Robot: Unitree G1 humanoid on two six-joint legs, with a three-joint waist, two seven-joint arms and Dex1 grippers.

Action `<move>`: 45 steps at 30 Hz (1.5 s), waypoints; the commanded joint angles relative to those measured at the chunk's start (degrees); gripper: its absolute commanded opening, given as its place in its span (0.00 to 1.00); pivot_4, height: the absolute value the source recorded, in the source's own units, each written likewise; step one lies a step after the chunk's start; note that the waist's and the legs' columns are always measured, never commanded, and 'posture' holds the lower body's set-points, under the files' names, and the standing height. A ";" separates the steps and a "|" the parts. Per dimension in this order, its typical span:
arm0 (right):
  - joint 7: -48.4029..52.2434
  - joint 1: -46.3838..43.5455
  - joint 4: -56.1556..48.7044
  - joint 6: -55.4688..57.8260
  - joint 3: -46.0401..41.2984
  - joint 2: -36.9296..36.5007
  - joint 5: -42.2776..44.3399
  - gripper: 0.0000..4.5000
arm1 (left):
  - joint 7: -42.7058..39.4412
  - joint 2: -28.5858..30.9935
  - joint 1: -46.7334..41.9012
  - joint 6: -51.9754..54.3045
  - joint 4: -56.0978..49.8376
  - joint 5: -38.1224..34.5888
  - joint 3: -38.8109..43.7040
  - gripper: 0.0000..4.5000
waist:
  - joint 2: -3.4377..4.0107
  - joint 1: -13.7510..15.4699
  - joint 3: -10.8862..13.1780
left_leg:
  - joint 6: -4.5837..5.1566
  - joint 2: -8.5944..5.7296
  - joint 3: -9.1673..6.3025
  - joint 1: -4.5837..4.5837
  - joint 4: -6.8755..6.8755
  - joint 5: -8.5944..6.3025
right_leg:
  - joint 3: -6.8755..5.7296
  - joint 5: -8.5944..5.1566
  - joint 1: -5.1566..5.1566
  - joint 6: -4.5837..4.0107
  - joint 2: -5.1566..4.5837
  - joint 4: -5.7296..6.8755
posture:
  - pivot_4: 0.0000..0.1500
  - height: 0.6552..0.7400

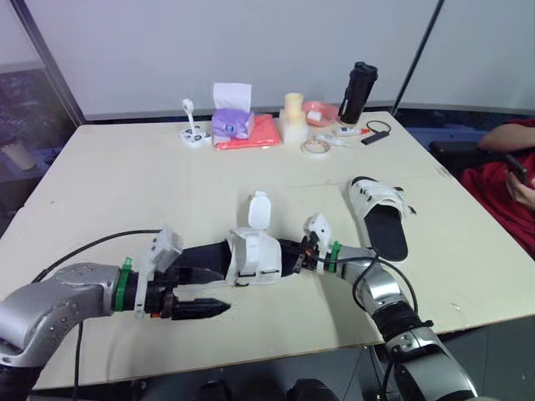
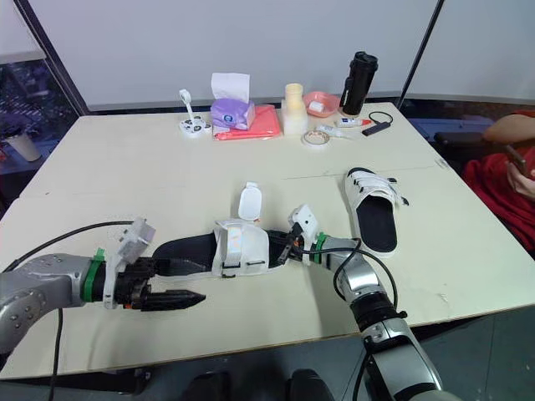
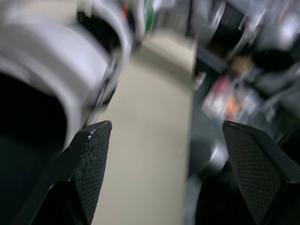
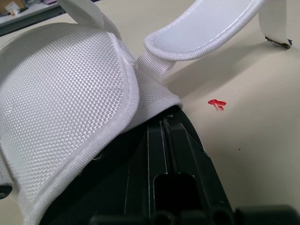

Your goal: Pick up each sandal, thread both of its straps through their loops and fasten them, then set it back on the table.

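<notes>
Table (image 1: 125, 184): your pale tabletop, with clutter along the far edge.
Near sandal (image 1: 251, 255): black sole and white upper, lying between your two grippers close to the front edge.
Loose strap (image 1: 260, 209): white, standing up from that sandal.
Left gripper (image 1: 209, 292): fingers spread, the upper one alongside the sandal's black sole.
Right gripper (image 1: 303, 253): against the sandal's other end.
Far sandal (image 1: 380, 213): flat on the table to your right, well apart.
Far edge: purple tissue box (image 1: 232, 124), red cloth (image 1: 255, 134), black bottle (image 1: 358, 92), tape roll (image 1: 315, 147).
Right side: a person in red (image 1: 501, 180).
</notes>
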 commanded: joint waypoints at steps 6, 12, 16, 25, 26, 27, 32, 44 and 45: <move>-3.36 3.54 7.98 3.68 0.86 -1.37 -4.32 0.00 | -0.52 -4.68 -3.23 -7.49 3.68 8.04 -5.05 0.86 | -0.16 0.01 -0.05 | 0.01 0.01 0.10 0.00 0.00 0.00 | -0.15 0.09 -0.15 -0.11 -0.20 -0.02 | 1.00 1.00; -3.50 3.93 7.49 3.89 0.77 -1.39 -4.29 0.00 | -1.79 -6.65 -5.11 -9.07 5.89 10.79 -7.81 0.86 | -0.18 0.11 -0.06 | 0.02 0.01 0.10 -0.01 0.00 0.00 | -0.16 0.09 -0.16 -0.11 -0.23 -0.02 | 1.00 1.00; -3.66 4.02 7.23 4.03 0.70 -1.33 -4.24 0.00 | -1.67 -8.45 -6.81 -9.92 7.85 12.50 -9.30 0.86 | -0.17 0.12 -0.07 | 0.03 0.01 0.10 -0.01 0.00 0.00 | -0.16 0.09 -0.16 -0.11 -0.24 -0.03 | 1.00 1.00; -3.77 4.85 6.70 4.17 0.16 -1.27 -4.40 0.00 | -0.71 -11.97 -8.74 -8.94 9.93 14.53 -11.02 0.86 | -0.22 0.82 -0.15 | 0.04 0.00 0.11 0.01 0.01 -0.01 | -0.18 0.11 -0.11 -0.16 -0.28 -0.12 | 1.00 1.00; -3.81 4.79 6.74 4.21 0.11 -1.20 -4.44 0.00 | -0.48 -12.54 -9.00 -8.61 10.33 14.49 -10.95 0.81 | -0.23 0.94 -0.16 | 0.04 0.00 0.11 0.00 0.01 -0.01 | -0.18 0.11 -0.11 -0.16 -0.28 -0.13 | 1.00 1.00; -3.84 4.77 6.76 4.23 0.09 -1.15 -4.46 0.00 | -0.03 -13.32 -9.34 -7.99 10.98 14.16 -10.77 0.74 | -0.23 1.03 -0.16 | 0.04 0.00 0.11 0.00 0.01 -0.01 | -0.19 0.11 -0.12 -0.16 -0.28 -0.13 | 1.00 1.00; -3.97 4.86 6.67 4.18 0.02 -1.10 -4.47 0.00 | 1.28 -15.63 -10.12 -5.17 12.81 12.52 -9.48 0.20 | -0.25 1.04 -0.18 | 0.06 0.02 0.11 -0.01 0.01 0.00 | -0.23 0.12 -0.15 -0.15 -0.29 -0.13 | 1.00 1.00; -4.03 4.38 7.61 3.90 0.05 -1.00 -4.60 0.00 | -8.06 -6.63 -5.25 1.96 5.97 6.71 -10.11 0.01 | -0.23 0.59 -0.17 | 0.06 0.04 0.10 -0.02 -0.03 -0.03 | -0.32 0.12 -0.21 -0.15 -0.35 -0.13 | 1.00 1.00; -4.04 4.36 7.63 3.89 0.05 -1.00 -4.58 0.00 | -8.65 -5.95 -4.77 2.00 5.41 6.49 -10.19 0.01 | -0.23 0.53 -0.17 | 0.06 0.04 0.10 -0.02 -0.03 -0.03 | -0.34 0.12 -0.21 -0.15 -0.36 -0.13 | 1.00 1.00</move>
